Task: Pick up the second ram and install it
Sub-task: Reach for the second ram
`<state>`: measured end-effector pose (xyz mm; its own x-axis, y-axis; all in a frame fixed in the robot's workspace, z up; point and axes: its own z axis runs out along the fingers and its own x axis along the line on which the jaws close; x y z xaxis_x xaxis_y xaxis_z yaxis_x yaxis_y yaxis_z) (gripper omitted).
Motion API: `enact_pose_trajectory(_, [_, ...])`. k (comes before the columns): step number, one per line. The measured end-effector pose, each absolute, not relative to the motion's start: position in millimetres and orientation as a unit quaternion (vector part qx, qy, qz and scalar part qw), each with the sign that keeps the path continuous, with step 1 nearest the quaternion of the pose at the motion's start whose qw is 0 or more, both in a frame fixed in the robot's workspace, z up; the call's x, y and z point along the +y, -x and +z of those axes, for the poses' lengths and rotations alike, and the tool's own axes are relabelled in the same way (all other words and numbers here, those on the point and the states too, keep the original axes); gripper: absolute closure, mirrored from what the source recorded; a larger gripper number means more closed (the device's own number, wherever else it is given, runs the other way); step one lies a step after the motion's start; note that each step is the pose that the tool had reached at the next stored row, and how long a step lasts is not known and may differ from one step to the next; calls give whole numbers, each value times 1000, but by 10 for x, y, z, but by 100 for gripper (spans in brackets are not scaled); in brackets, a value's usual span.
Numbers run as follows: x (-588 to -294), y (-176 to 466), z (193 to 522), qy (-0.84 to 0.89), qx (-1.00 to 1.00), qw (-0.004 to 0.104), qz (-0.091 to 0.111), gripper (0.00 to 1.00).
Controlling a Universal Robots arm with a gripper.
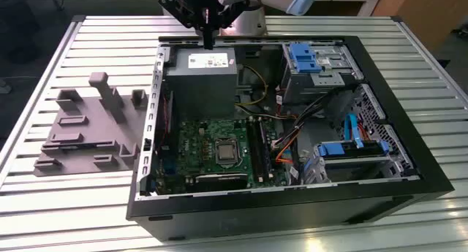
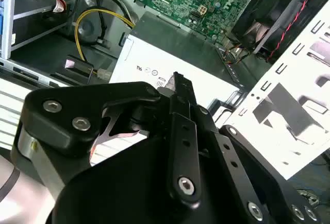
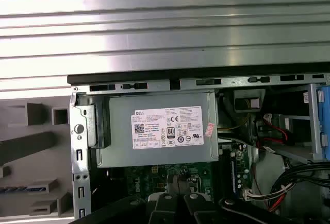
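Closest to the lens in the second wrist view, the gripper [image 2: 178, 80] is seen as black linked arms, its fingers drawn together with nothing caught between them. Beyond its tip the grey power supply [image 2: 170, 41], the green motherboard [image 2: 206, 2], a black fan [image 2: 273, 13] and yellow cables [image 2: 98, 18] are seen. In the first wrist view the gripper [image 3: 174, 201] is held over the edge where the power supply [image 3: 160, 128] meets the motherboard [image 3: 154, 175]. The second ram [image 3: 20, 188] is made out as a bluish strip seated in the grey holder [image 3: 31, 147], outside the case wall [image 3: 80, 147], with its long axis aimed toward that wall. Bare slats of the metal table [image 3: 165, 28] are seen past the case. In the exterior view the gripper [image 1: 208, 43] is hung above the far rim of the open black case [image 1: 292, 208], over the power supply [image 1: 201, 82] and well apart from the holder [image 1: 80, 131]. The holder is set just beside the case on the exterior view's left. The second ram [image 1: 71, 147] is seen there as a thin dark strip lying low, running across the view, crosswise to the black memory slots [image 1: 257, 148] on the motherboard [image 1: 197, 148]. Open table [image 1: 44, 55] is left around the holder on its other sides, and a wood-coloured panel [image 1: 420, 11] is seen beyond the table.
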<state>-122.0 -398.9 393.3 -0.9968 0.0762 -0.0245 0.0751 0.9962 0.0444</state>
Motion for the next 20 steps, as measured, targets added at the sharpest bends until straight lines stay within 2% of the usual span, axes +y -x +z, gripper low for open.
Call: enact_pose_trajectory(20, [-3989,1358,3929,-38,999,13,22,89])
